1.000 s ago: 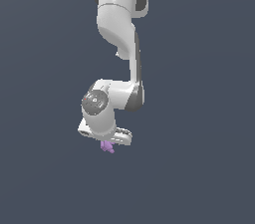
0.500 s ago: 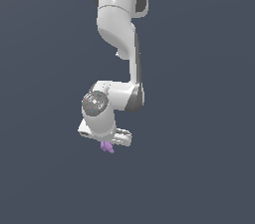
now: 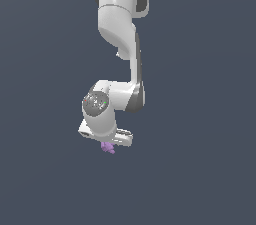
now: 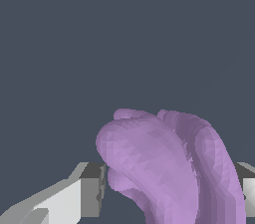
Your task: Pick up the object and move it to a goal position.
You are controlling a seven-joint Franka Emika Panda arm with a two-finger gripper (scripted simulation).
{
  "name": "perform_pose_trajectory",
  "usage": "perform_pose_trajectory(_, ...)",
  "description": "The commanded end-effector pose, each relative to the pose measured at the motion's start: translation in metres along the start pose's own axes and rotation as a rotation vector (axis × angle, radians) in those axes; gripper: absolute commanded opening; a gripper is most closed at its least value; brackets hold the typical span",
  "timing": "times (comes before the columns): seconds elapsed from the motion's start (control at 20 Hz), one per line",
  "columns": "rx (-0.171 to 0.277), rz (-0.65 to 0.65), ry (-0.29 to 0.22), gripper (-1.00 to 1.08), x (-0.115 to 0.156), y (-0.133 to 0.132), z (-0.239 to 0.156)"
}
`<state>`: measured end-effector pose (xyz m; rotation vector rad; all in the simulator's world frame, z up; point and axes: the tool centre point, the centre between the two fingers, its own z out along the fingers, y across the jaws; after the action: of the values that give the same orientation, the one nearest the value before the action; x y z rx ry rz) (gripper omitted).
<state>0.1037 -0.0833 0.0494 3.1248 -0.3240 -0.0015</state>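
Tool (image 3: 107,145) clamped on purple object (image 4: 169,168) — no writing visible.

A flat, dark slate-grey ground (image 3: 200,119) fills both views — plain and unmarked, nothing seen resting on it.

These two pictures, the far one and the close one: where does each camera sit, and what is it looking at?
Exterior view: off the arm, at a distance, facing the whole white arm with the pincer and purple object at its lower end.
Wrist view: on the wrist, looking along the pincer; the object fills the gap between its fingers.
Shared: pincer and object.
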Motion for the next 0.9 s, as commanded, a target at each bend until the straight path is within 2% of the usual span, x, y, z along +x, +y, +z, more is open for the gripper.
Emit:
perform_pose_trajectory(0.0, 0.000, 0.000, 0.001, -1.00, -0.001, -0.002, -0.004)
perform_pose_trajectory(0.45, 0.000, 0.000, 0.001, -1.00, -0.015, -0.025, -0.045)
perform_pose_trajectory(0.85, 0.000, 0.000, 0.001, -1.00, -0.040, -0.066, -0.119)
